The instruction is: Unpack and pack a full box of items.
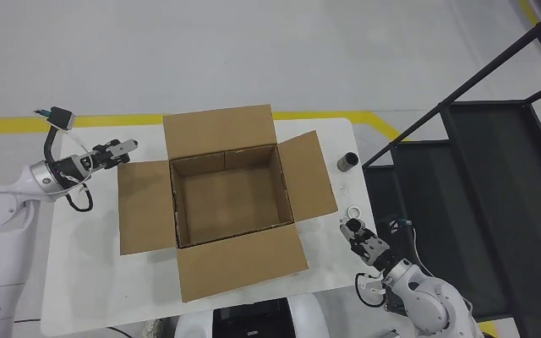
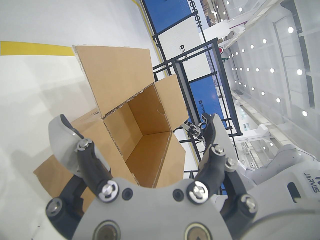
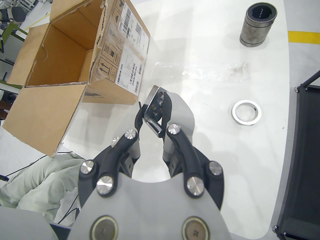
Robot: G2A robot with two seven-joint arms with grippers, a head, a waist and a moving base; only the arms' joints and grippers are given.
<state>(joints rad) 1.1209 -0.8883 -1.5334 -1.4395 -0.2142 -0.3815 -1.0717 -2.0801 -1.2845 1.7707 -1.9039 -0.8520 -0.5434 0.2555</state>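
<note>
You can see two round white arms, the left arm (image 1: pixel 34 182) and the right arm (image 1: pixel 427 300). Black cables (image 1: pixel 88 199) loop at the wrists. The left gripper (image 2: pixel 136 122) and right gripper (image 3: pixel 153 111) have grey plates (image 3: pixel 150 208), black fingers (image 3: pixel 167 104) and shiny silver screws (image 3: pixel 195 184).

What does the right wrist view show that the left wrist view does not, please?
Right wrist view: the right gripper shut on a metal plate, plus a steel cylinder, a metal ring and plastic film on the table. Left wrist view: the left gripper, jaws open. Shared: the open cardboard box, and the right gripper, distant in the left view.
</note>
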